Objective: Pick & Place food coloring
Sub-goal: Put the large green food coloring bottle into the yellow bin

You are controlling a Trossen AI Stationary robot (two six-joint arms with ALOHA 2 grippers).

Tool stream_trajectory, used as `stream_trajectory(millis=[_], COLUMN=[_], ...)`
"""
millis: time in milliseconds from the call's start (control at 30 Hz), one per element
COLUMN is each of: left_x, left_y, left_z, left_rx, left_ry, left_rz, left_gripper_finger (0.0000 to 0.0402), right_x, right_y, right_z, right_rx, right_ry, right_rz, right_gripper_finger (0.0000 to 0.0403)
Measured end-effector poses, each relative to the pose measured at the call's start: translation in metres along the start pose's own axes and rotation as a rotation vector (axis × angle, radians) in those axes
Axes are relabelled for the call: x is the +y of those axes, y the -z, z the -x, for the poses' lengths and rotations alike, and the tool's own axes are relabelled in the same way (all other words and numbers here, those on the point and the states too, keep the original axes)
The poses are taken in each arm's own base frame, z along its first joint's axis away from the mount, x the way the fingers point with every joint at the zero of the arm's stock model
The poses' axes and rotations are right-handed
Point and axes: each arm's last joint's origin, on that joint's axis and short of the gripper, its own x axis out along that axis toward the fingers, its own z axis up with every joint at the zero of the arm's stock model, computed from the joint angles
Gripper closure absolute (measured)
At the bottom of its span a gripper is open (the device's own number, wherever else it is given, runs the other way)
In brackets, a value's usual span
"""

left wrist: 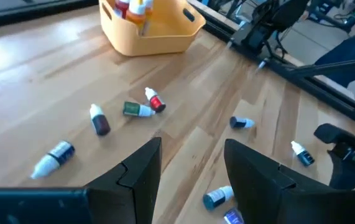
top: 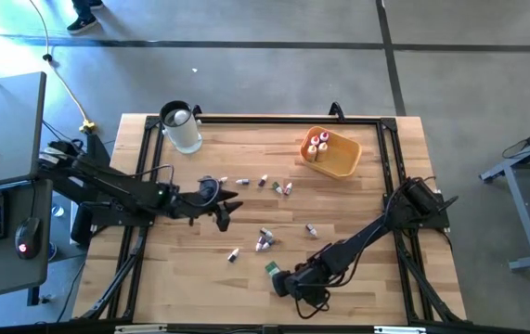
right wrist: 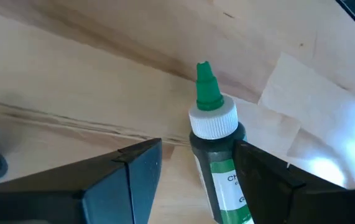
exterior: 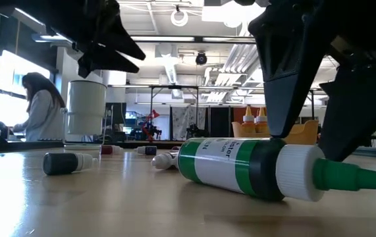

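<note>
Bright overhead lighting, glare on tabletop [right wrist: 326, 143]

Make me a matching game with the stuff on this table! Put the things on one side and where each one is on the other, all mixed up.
Things:
1. green bottle
2. clear jar
3. orange tray
4. left gripper

Places:
A. holds upright bottles
B. open above scattered bottles
C. lying between the right gripper's fingers
D. standing at a far table corner

Pairs: 1-C, 2-D, 3-A, 4-B
</note>
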Motion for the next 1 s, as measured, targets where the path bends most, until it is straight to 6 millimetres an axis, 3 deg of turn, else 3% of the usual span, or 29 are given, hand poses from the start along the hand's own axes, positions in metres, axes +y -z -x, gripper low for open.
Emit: stream_trajectory(millis=[367, 600, 1000], left_x=[-0.009, -0.011, -0.011], left_y=[0.009, 0.006, 0.005], left_z=[-0.016, -0.016, -0.016], left_rx=[-0.001, -0.028, -0.032], left_ry=[0.061, 0.085, 0.090], left_rz=[0.033, 0.045, 0.033], left_gripper_finger=[0.0229, 0.0229, 0.0229], right_x=[0.003, 0.006, 0.000], right_y=[-0.012, -0.026, -0.023], right_z=[0.003, 0.004, 0.003], right_rx=[0.230, 0.123, 0.050], right_ry=[0.049, 0.026, 0.061], right_rz=[0.056, 0.203, 0.259], right_gripper_finger=[0.0212, 0.0212, 0.0212])
